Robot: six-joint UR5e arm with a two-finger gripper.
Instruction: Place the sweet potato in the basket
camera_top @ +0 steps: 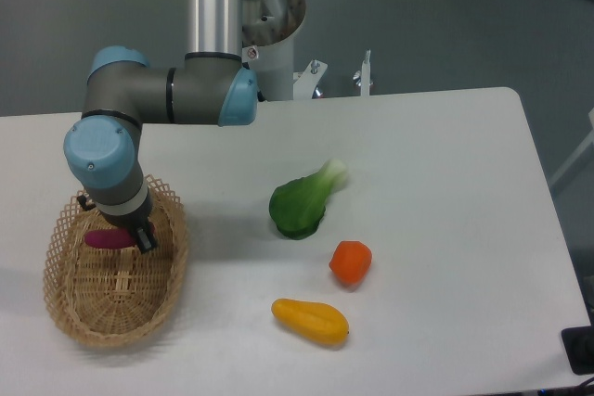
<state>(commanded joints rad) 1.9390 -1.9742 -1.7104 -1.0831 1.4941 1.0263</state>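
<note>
Grey floor fills the background behind one white table [436, 155], whose rounded far corner shows at upper right. One robot arm, grey tube with light-blue joint caps, comes down from its base at the far edge and folds toward the table's left side, ending in one gripper [130, 234] that sits above the one basket [65, 299]. That basket is an oval of tan wicker with an open lattice rim, lying at about eight o'clock from the middle of the table. One sweet potato [107, 239], magenta-purple and elongated, shows over the far half of the basket's interior, lying roughly crosswise with its right end against the dark fingertip parts of the gripper. The wrist hides most of the fingers, so I cannot tell how wide the pincer stands or whether it actually grips the tuber; nor can I tell whether the tuber rests on the weave or hangs just above it. Three other vegetables lie on the bare tabletop, well apart from the basket: one green leafy vegetable [304, 201] with a pale stem end near the centre, one round orange vegetable [350, 262] at about five o'clock from it, and one yellow-orange oblong vegetable [310, 320] nearest the front edge, at about seven o'clock from the orange one.
</note>
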